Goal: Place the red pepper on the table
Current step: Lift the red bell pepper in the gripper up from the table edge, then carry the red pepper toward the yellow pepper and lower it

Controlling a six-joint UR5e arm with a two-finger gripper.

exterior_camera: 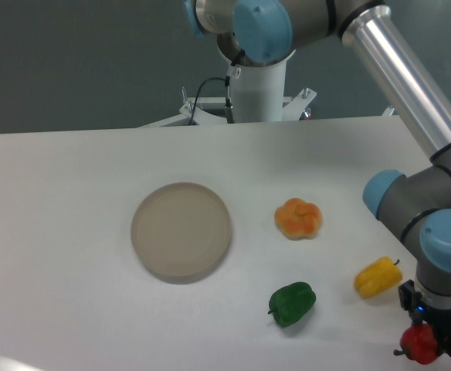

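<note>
The gripper point(428, 340) points straight down at the near right corner of the table point(71, 232), its jaws closed on the red pepper point(419, 345), which looks pinched from above so it can be set down on its side. It sits close to the yellow pepper point(378, 277), well away from the green pepper point(292, 303), orange pepper point(298, 218) and round plate point(181, 229), probably because that corner offers bare surface.

Long silver tube arm point(399, 73) with dark grey joint housings and light blue round caps point(262, 27). White cylindrical base column point(258, 94), black cable point(202, 91) beside. Small black gripper point(430, 340) at wrist end, tiny blue light on it.
</note>
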